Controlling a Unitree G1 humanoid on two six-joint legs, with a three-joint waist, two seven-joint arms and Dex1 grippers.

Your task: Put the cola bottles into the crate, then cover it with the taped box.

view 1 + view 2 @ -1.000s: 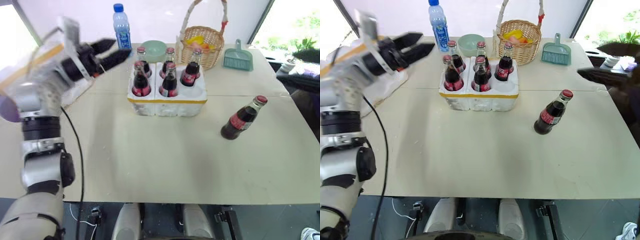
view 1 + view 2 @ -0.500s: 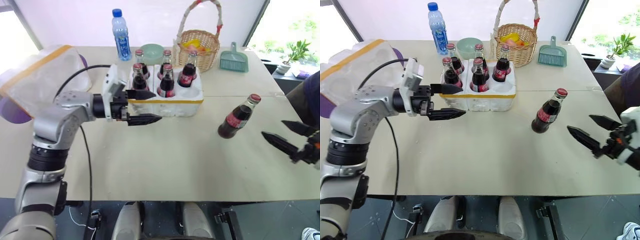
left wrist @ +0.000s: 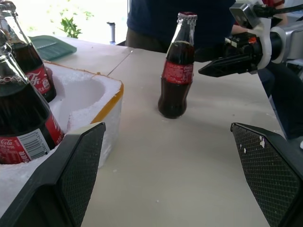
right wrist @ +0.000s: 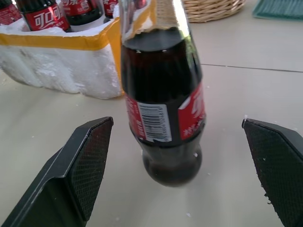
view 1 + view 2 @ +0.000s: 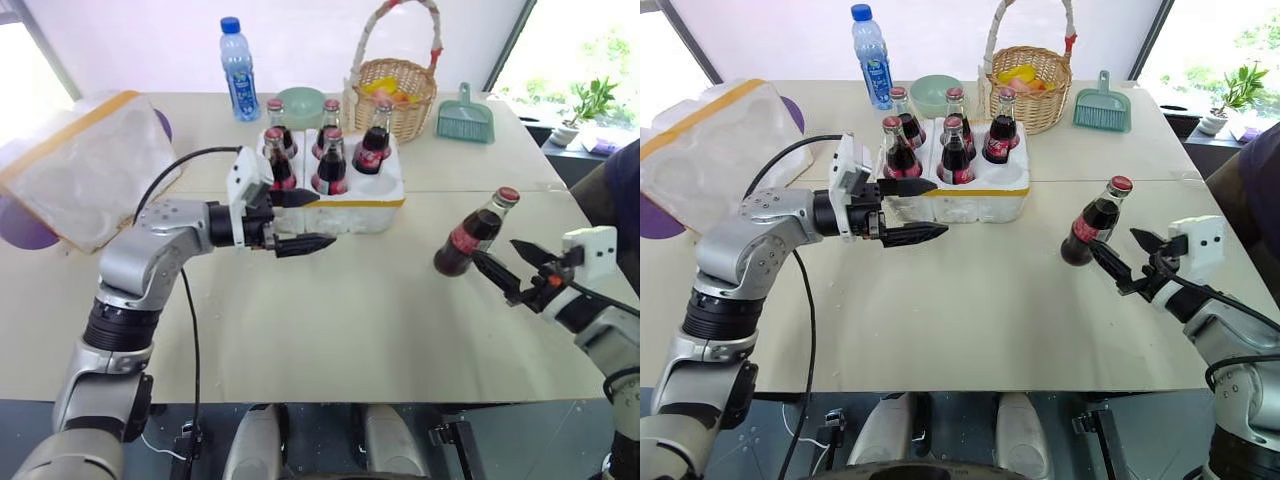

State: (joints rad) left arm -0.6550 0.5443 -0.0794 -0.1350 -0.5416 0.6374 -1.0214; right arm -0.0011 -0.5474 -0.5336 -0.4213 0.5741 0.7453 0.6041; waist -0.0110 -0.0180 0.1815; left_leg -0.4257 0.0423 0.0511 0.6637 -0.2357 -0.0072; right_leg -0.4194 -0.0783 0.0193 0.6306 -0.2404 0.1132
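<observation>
Right hand (image 5: 1127,262) now nearer "Coca-Cola"-labelled cola bottle (image 5: 1090,222)

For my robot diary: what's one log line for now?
five cola bottles in crate | sixth bottle on table | right claw open beside it | left claw open

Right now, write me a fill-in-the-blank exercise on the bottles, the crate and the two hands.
1. The crate holds ____ cola bottles.
2. The loose cola bottle stands ____ on the table.
3. The right hand, fingers ____, reaches toward the loose cola bottle.
4. The left hand hovers in front of the crate, holding ____.

Missing words: five; upright; open; nothing
</observation>
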